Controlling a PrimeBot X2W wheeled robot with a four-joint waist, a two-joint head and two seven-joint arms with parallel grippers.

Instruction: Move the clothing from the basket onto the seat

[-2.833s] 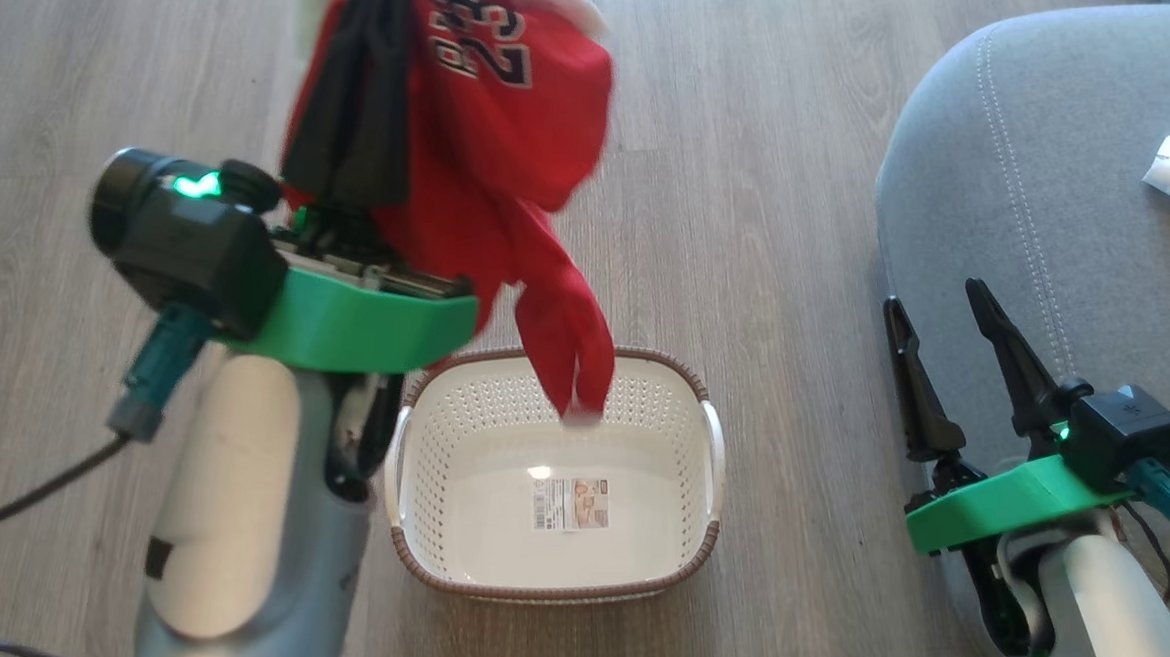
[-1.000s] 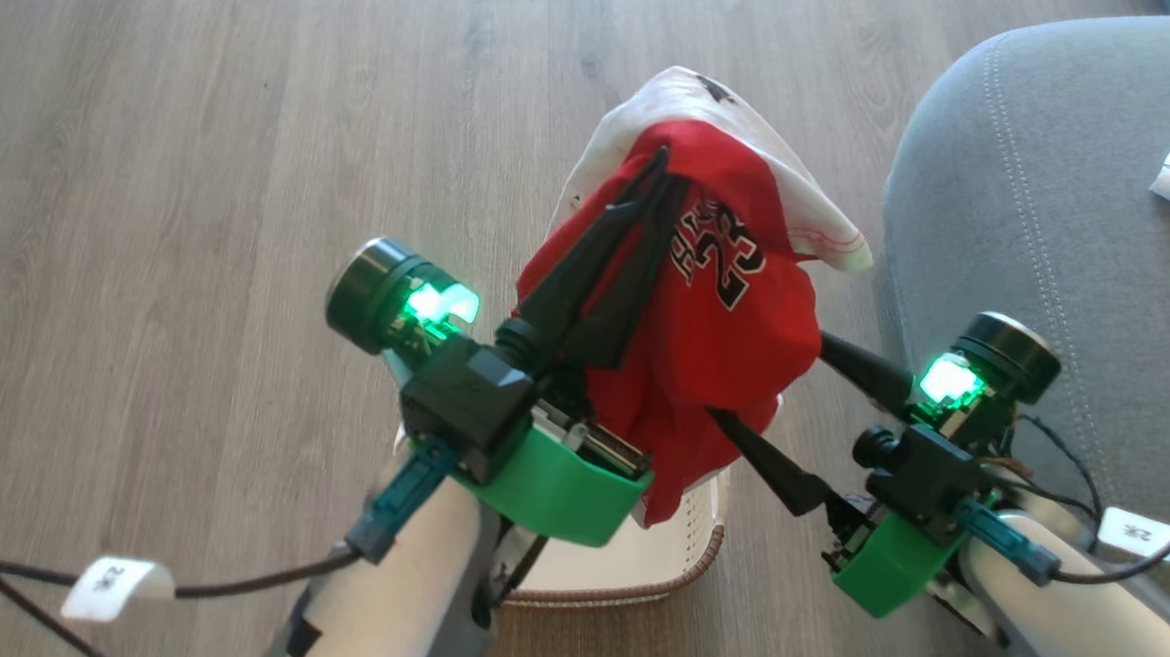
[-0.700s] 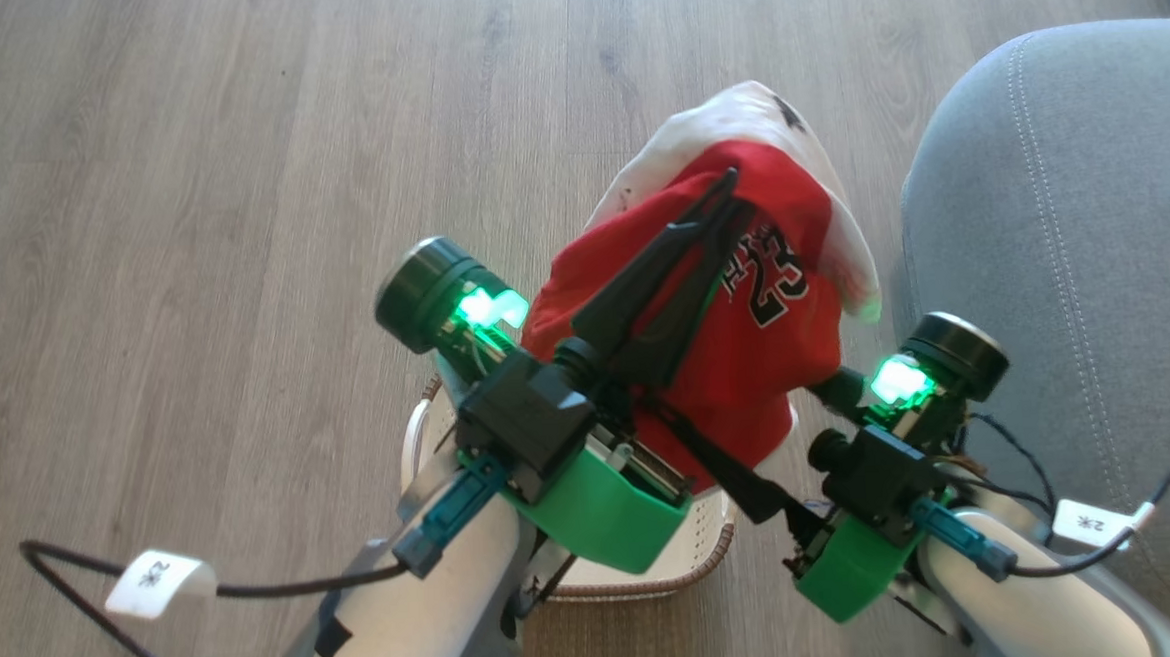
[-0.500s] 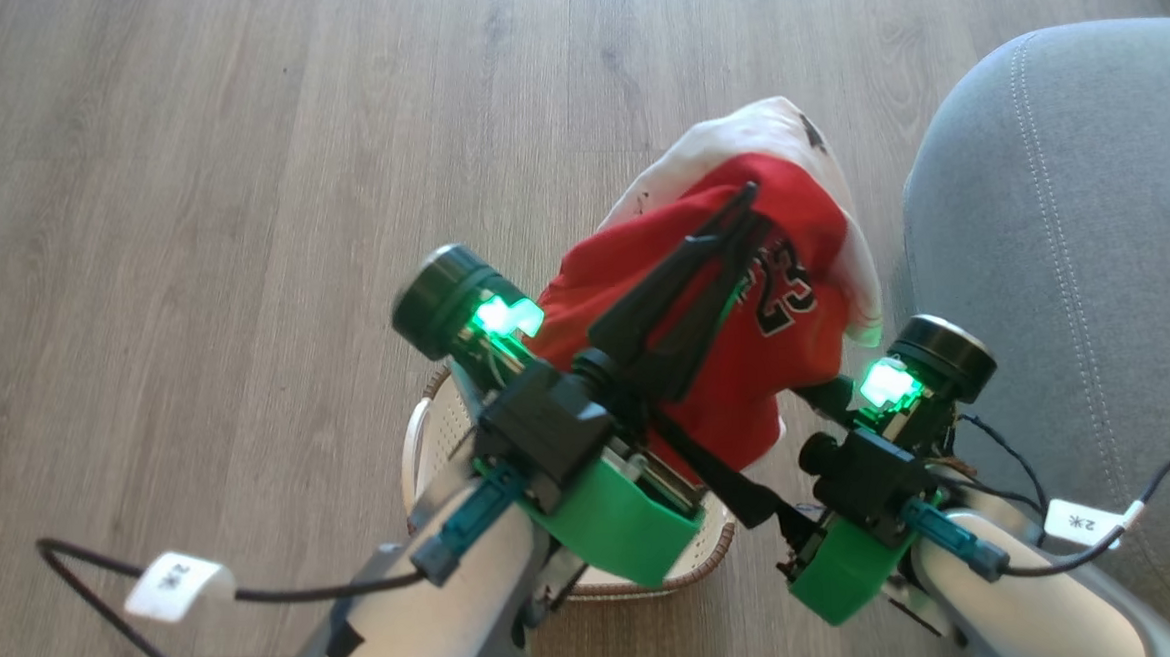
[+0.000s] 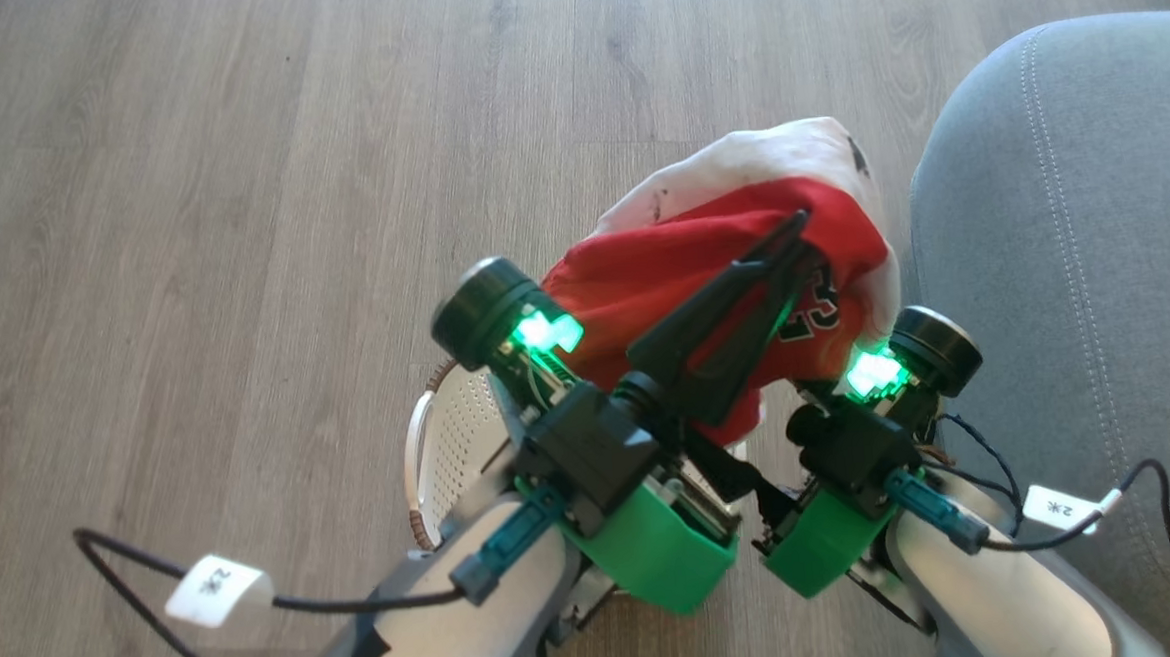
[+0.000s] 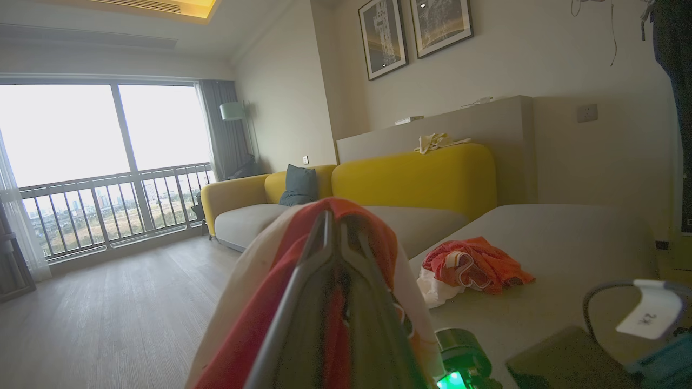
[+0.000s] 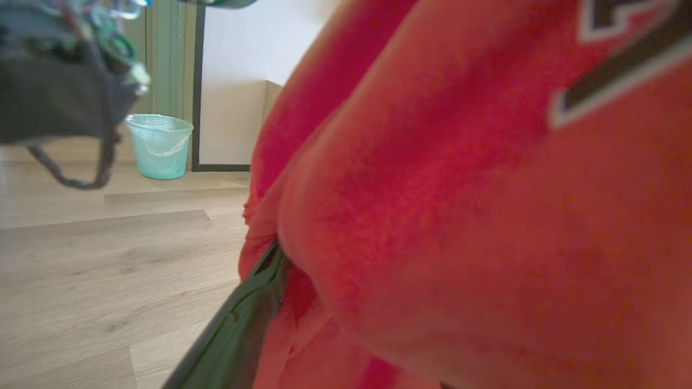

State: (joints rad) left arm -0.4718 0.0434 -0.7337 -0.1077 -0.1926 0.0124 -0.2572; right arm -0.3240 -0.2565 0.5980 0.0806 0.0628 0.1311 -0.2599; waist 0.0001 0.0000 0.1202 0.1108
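Basket (image 5: 447, 431): its white perforated wall shows at lower centre of the head view, largely hidden behind the left forearm. Left gripper (image 5: 792, 229): fingers pinched tight on the clothing (image 5: 672, 264), a red jersey bundled with a white garment, carried mid-frame, up and right of the basket and close beside the seat. Right gripper (image 5: 845, 447): jaws spread wide beneath the bundle, clamping nothing; one finger (image 7: 238, 319) lies against the red cloth. Seat (image 5: 1061, 243): grey cushion at the right edge, another red and white garment (image 6: 476, 266) lying on it.
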